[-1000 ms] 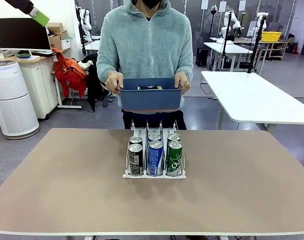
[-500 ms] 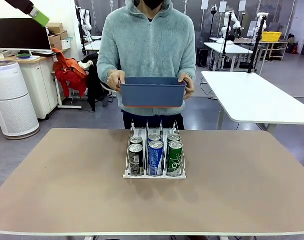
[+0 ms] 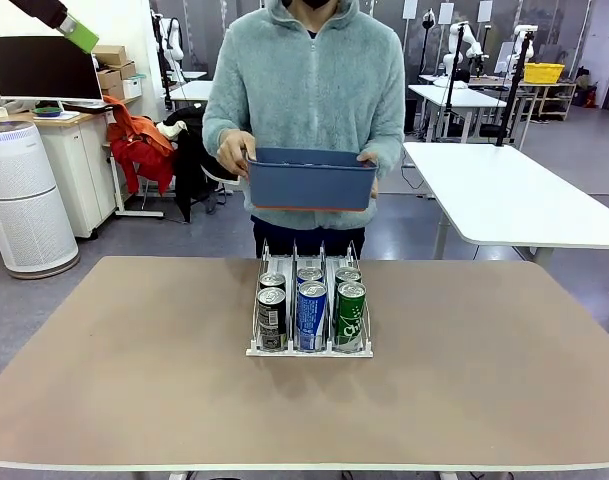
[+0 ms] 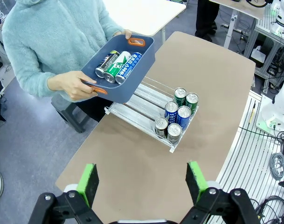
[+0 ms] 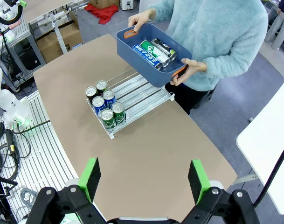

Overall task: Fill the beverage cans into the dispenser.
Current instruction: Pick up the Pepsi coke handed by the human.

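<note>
Green-padded jaws are spread wide and empty on the left gripper point(image 4: 142, 177) and right gripper point(image 5: 144, 179), both held high over the table point(image 3: 134, 380). Six cans point(image 3: 311, 315) are stood upright at the near, lipped end of the dispenser point(image 3: 309, 351), lanes running toward the far edge. Three further cans point(image 4: 117, 65) are laid sideways in a tub point(image 3: 312, 185) held by a person's hands point(image 3: 234, 152); from the front they are hidden.

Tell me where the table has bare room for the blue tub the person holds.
The brown tabletop is bare on both sides of the white wire-divided dispenser rack, and along the near edge in front of it. Crowded: the rack's front half, packed with six slim metal cans. Its rear lanes stand empty.
</note>
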Controlling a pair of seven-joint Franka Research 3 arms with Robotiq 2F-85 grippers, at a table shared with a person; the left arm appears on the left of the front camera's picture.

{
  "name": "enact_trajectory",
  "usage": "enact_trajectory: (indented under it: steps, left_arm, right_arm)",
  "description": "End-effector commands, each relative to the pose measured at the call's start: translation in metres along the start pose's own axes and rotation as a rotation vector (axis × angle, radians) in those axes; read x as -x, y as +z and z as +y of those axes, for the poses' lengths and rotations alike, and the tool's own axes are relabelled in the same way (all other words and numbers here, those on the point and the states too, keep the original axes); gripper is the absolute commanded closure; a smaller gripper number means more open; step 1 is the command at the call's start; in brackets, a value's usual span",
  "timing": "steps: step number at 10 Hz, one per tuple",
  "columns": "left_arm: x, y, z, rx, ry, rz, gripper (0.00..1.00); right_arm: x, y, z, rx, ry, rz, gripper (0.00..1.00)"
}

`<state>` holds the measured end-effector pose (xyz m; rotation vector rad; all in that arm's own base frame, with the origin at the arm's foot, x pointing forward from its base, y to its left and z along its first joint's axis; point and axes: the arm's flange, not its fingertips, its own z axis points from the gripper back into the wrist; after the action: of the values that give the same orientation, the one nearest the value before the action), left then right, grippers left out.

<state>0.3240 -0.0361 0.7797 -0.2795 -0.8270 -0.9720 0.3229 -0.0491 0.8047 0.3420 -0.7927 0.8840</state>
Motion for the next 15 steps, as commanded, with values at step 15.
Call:
enact_trajectory:
  steps: [15]
  left_arm:
    - [-0.0001, -0.0001, 0.0002, -0.002, -0.002, 0.002, 0.0]
  right_arm:
    - [0.0001, -0.0003, 0.0007, -0.001, 0.001, 0.003, 0.0]
